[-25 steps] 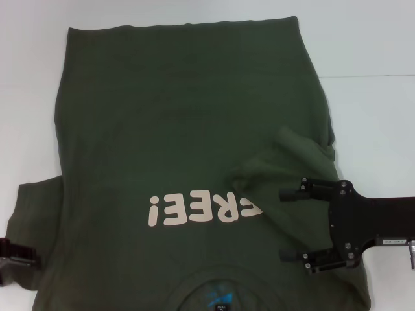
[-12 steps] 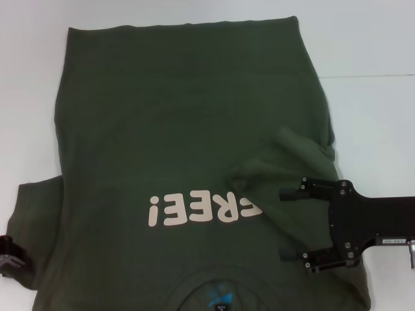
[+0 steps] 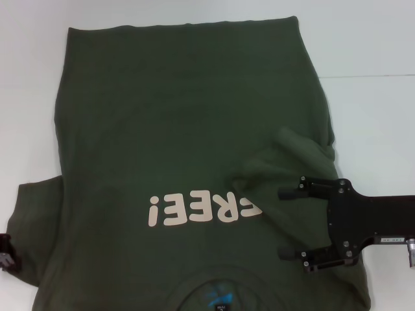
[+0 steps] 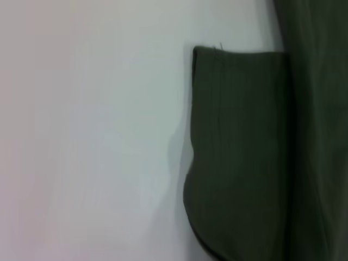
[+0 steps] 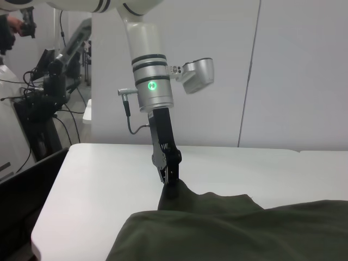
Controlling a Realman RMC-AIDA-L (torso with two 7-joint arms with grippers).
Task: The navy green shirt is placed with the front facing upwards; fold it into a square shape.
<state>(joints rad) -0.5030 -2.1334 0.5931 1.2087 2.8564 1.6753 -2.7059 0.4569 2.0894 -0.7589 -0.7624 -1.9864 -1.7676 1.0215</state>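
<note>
Olive navy green shirt | right end effector spread | left end effector pinching sleeve — right-wrist view, partly head view

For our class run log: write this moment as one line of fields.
Item: dark olive-green cotton T-shirt, front up | right sleeve: folded inward | left gripper: at left sleeve edge | right gripper: open over shirt's right side

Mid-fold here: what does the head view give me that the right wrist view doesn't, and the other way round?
Only the head view shows the "FREE!" lettering, the blue collar label, the sleeve folded over the chest, and the right gripper, open above it. Only the right wrist view clearly shows the left gripper pointing straight down at the shirt's far edge, plus the room behind. Both show the navy green shirt on the white table.
</note>
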